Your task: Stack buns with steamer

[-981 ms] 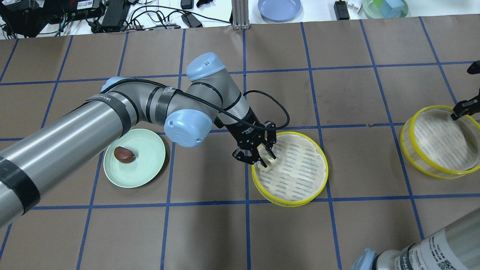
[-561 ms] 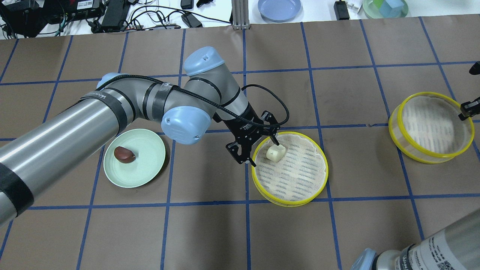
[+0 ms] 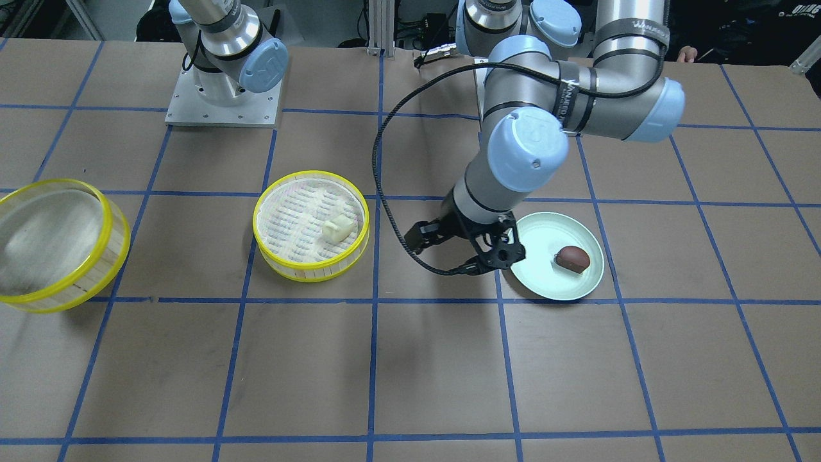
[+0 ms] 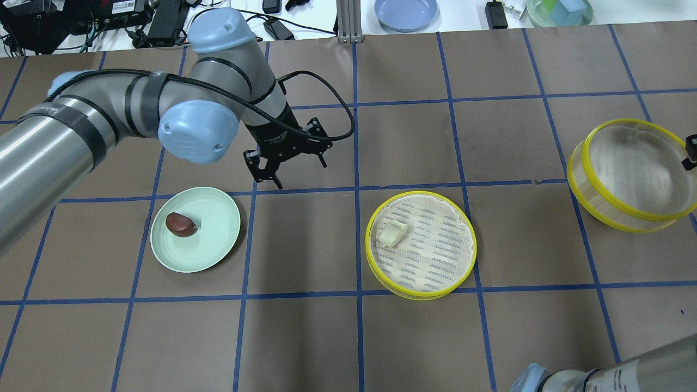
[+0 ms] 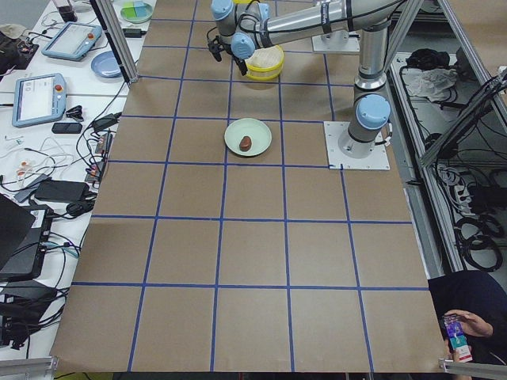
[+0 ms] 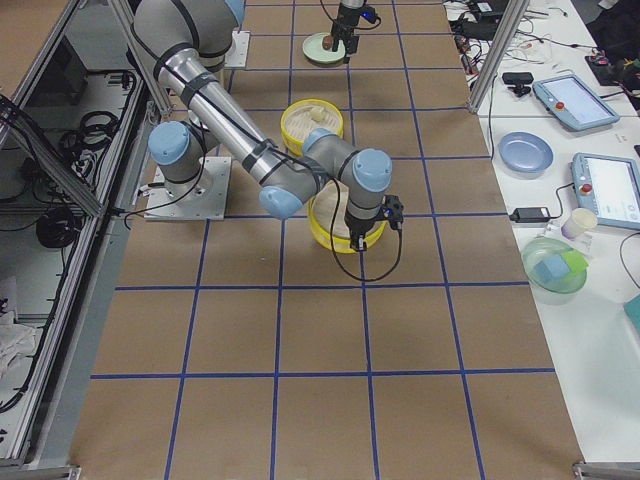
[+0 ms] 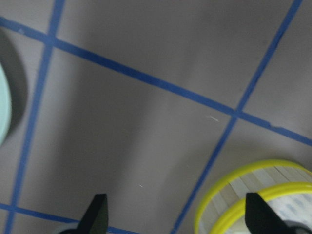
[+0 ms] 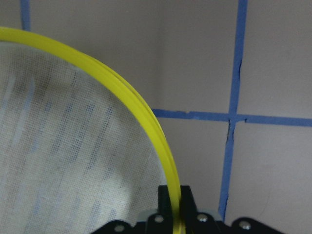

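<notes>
The cream-white bun lies inside a yellow-rimmed steamer tier at table centre, near its left wall; it also shows in the front view. The dark reddish-brown bun sits on the mint-green plate. My left gripper is open and empty, hovering beyond the gap between the plate and the tier. The left wrist view shows the fingertips spread, one over bare table and one over the tier. My right gripper is shut on the rim of the second steamer tier and holds it tilted above the table at the right edge; the pinch shows in the right wrist view.
A blue plate, a green bowl, a metal post and cables lie along the far table edge. The right arm's base plate is bolted on the robot's side.
My left gripper opened, left the white bun in the centre tier, and drew back up and toward the plate. My right gripper raised the second tier and tilted it.
</notes>
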{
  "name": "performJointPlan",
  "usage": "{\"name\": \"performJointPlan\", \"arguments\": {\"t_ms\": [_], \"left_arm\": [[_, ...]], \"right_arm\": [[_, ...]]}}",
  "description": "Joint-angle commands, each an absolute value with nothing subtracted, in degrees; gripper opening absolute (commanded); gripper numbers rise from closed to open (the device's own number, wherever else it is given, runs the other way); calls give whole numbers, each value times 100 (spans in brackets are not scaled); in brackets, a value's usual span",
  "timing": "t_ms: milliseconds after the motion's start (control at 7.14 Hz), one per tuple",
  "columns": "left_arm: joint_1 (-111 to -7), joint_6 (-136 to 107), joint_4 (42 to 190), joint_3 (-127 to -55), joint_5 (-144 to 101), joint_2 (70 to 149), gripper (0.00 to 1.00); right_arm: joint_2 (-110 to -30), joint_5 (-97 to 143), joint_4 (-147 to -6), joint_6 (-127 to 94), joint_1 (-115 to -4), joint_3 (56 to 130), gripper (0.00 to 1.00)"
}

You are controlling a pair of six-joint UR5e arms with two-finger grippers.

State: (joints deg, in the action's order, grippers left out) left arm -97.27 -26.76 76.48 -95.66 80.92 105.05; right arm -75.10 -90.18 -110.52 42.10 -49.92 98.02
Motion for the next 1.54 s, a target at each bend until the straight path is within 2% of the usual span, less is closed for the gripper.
{"name": "performJointPlan", "arguments": {"t_ms": [0, 280, 420, 701, 981, 1401], "left_arm": [[-8977, -1158, 8014, -9501, 8893, 10301, 100], [-8352, 221, 8051, -9588, 9305, 10301, 100], [-8123, 637, 8051, -9650, 9482, 10344, 100], [-7858, 1063, 7981, -10114, 9764, 10528, 100], [-7752, 1072, 7972, -10335, 9712, 10800, 99], [-7743, 1378, 7622, -10345, 9738, 11240, 98]], "right_arm": [[-8005, -8964, -10460, 3318, -5699, 9800, 0], [-8401, -8921, -10136, 2177, -6796, 9957, 0], [-8524, -8877, -10273, 892, -7551, 10245, 0], [-8666, -8894, -10538, 379, -8477, 10642, 0], [-8657, -9297, -10801, -226, -9042, 10967, 0], [-8788, -9343, -11064, -237, -9315, 11450, 0]]}}
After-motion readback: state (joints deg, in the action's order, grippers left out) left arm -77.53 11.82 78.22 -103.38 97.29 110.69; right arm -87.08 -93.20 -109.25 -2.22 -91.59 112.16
